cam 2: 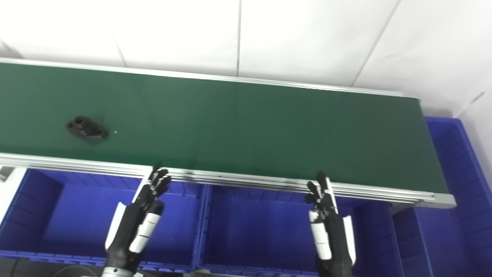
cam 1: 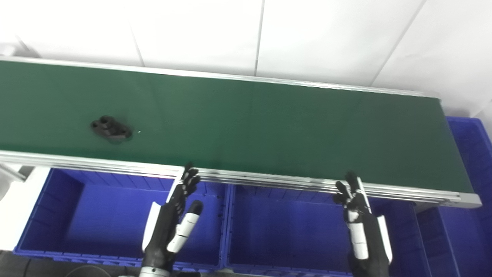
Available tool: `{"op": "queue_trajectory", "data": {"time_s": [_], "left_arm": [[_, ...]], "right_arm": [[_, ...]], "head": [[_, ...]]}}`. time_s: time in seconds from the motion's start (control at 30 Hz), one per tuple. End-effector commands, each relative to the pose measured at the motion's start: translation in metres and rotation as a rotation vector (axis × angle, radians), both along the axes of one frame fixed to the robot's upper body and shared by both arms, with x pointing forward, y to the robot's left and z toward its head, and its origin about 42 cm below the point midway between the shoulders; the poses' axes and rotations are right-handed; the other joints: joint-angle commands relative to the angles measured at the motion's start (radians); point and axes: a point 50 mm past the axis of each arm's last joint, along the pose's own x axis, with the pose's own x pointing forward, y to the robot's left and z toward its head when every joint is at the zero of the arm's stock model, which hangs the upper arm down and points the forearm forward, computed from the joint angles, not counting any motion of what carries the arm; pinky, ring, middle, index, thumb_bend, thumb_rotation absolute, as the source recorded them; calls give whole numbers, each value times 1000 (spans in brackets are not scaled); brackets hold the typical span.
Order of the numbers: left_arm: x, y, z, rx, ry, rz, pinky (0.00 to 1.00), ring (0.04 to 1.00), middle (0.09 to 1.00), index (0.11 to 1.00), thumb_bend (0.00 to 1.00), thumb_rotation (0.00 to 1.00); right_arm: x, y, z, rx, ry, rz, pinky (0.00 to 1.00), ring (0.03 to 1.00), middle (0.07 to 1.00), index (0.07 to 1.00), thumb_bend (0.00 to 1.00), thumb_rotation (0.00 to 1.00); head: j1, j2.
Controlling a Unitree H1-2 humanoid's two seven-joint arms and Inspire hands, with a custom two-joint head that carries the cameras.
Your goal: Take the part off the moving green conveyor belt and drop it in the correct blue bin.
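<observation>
1. Left hand (cam 1: 173, 219): raised over the left blue bin (cam 1: 57, 215), fingers spread apart and holding nothing, fingertips reaching up to the near rail (cam 1: 115, 164) of the conveyor.
2. Right hand (cam 1: 359, 217): raised over the middle blue bin (cam 1: 276, 231), fingers likewise apart and empty, tips at the same rail, further along to the right.
3. Part (cam 1: 111, 129): small black piece with raised round bosses, lying flat on the green conveyor belt (cam 1: 269, 127), near its left end and closer to the near edge than the far one. Its long axis runs slantwise, upper left to lower right in both views.
4. Governing relation: the part lies ahead of and to the left of the left hand, beyond the rail; apart from it, not touching. The right hand is well apart from it, so the left hand is judged the nearer candidate.
5. Further blue bin (cam 1: 472, 161): at the belt's right end.
6. Judgement: grasp not yet begun; the reach likely needs to go forward and leftward, or wait as the belt carries the part closer.
</observation>
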Motion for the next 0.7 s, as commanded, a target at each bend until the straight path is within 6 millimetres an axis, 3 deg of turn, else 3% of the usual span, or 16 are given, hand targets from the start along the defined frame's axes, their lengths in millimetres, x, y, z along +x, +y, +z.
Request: {"op": "queue_trajectory", "data": {"time_s": [0.0,0.3,0.43,0.67], "left_arm": [[3,-7,7,-17,-60,12,895,902,929,935,505,839],[6,-22,2,-35,-49,21,851,875,906,909,479,790],[8,-26,-1,-43,-46,24,824,866,900,900,508,786],[10,-27,-2,-39,-44,31,788,855,896,884,518,770]], "right_arm": [[3,-5,5,5,-94,11,949,953,1000,998,754,884],[6,-20,-10,26,-92,24,985,969,1000,1000,665,717],[7,-23,-14,29,-83,27,987,975,1000,1000,657,681],[9,-25,-17,45,-67,28,999,983,1000,1000,650,680]], "head": [[16,-14],[69,-55],[92,-77],[104,-77]]}}
